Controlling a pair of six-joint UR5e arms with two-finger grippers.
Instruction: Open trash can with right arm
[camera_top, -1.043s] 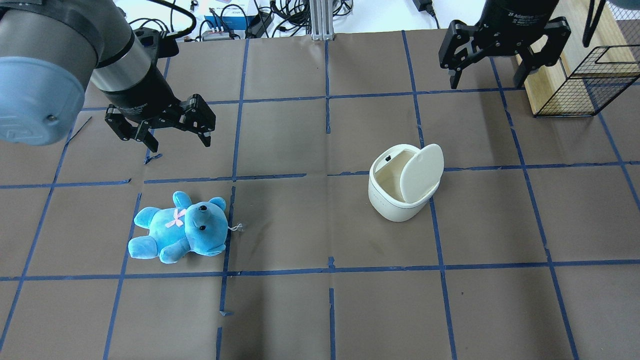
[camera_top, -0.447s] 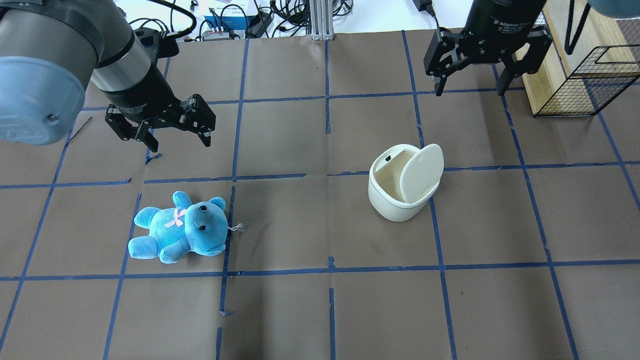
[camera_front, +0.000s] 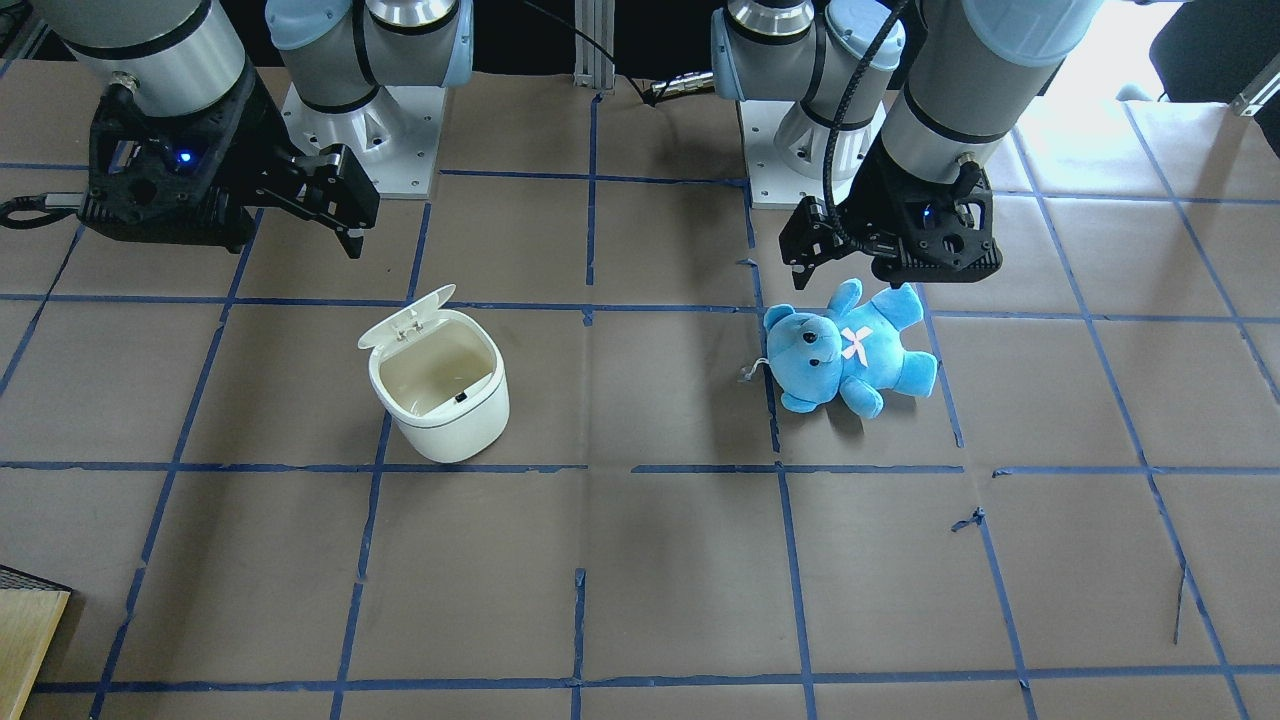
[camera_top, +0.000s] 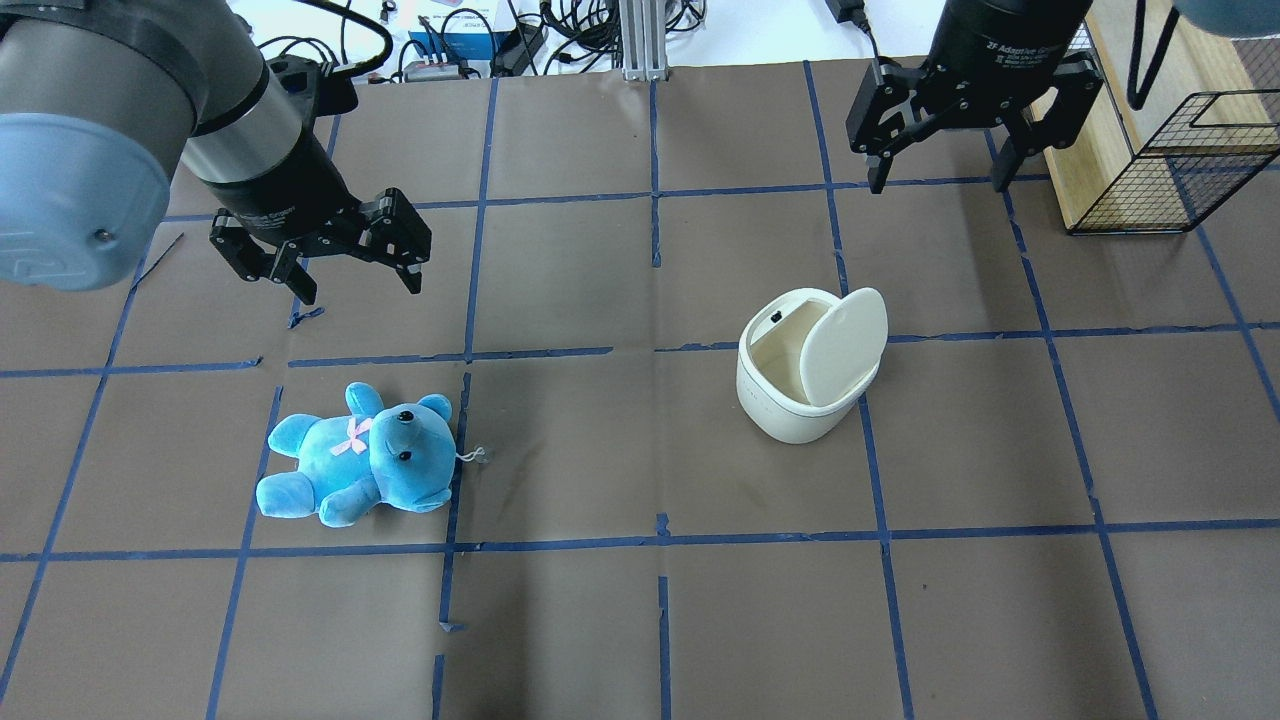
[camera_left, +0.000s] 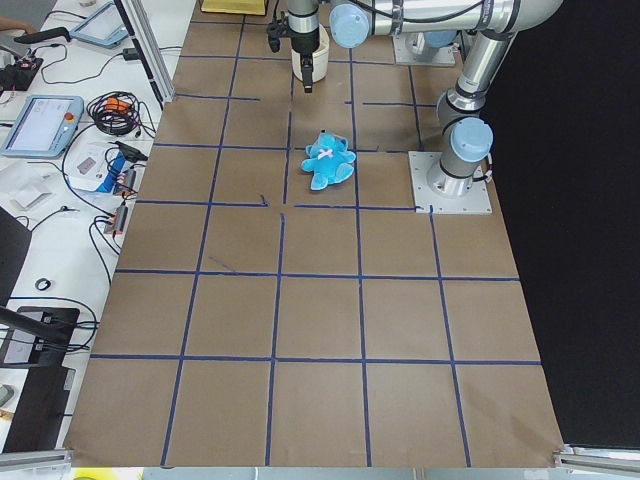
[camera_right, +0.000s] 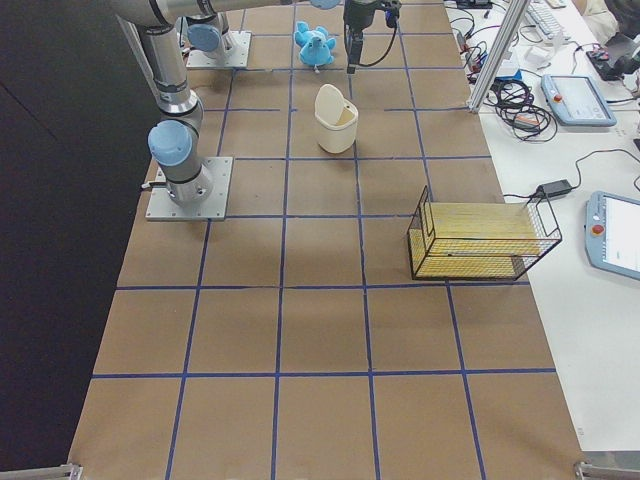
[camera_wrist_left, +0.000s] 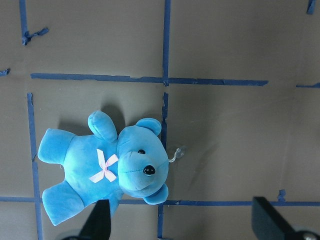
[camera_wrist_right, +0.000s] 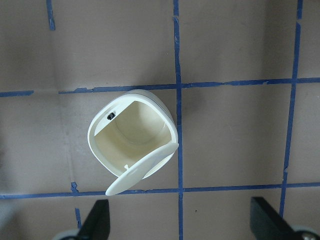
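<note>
The white trash can (camera_top: 790, 405) stands right of the table's middle with its lid (camera_top: 848, 343) tilted up on the near-right side, showing the cream inside. It also shows in the front view (camera_front: 445, 420) and in the right wrist view (camera_wrist_right: 131, 139). My right gripper (camera_top: 938, 172) is open and empty, raised above the table beyond the can, apart from it. My left gripper (camera_top: 360, 285) is open and empty, hovering just beyond the blue teddy (camera_top: 355, 455).
A black wire basket holding a wooden block (camera_top: 1165, 160) sits at the far right edge, close beside my right gripper. Cables and boxes (camera_top: 470, 40) lie past the table's far edge. Blue tape lines grid the brown table (camera_top: 640, 620).
My right gripper has shifted left and slightly nearer, then nearly stopped. The can's lid stays open. The left arm and teddy have not moved.
</note>
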